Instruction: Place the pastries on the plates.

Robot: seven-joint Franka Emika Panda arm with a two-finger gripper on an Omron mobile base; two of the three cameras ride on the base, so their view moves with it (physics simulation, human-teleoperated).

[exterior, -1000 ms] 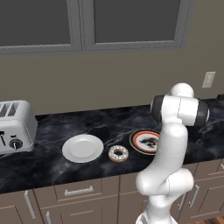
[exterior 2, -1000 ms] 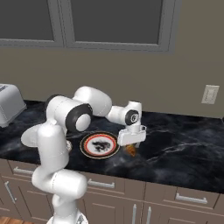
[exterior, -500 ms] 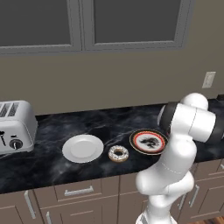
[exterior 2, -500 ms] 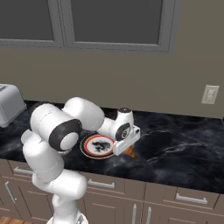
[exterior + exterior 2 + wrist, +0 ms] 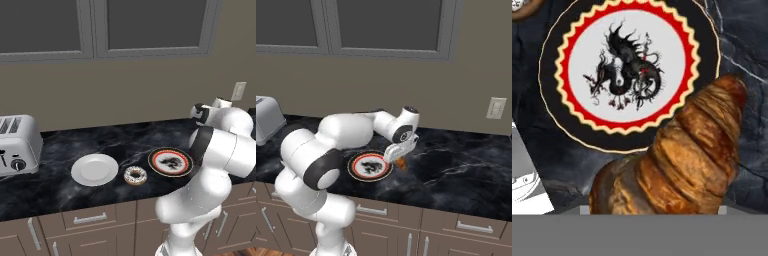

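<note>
Now the hand [image 5: 400, 156] has closed on the croissant [image 5: 682, 165] and lifted it off the counter [image 5: 456, 170] (beside the patterned plate [image 5: 370, 166]); placing comes next.

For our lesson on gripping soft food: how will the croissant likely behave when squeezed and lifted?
The croissant looks flaky and layered, so it probably crushes or sheds under hard pressure. It seems light for its bulk. Its tapered, ridged shape may let it twist between the fingers.

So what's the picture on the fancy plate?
A black dragon on white, ringed by a wavy red-and-yellow band and a black rim. The fancy plate shows best in the hand view.
</note>
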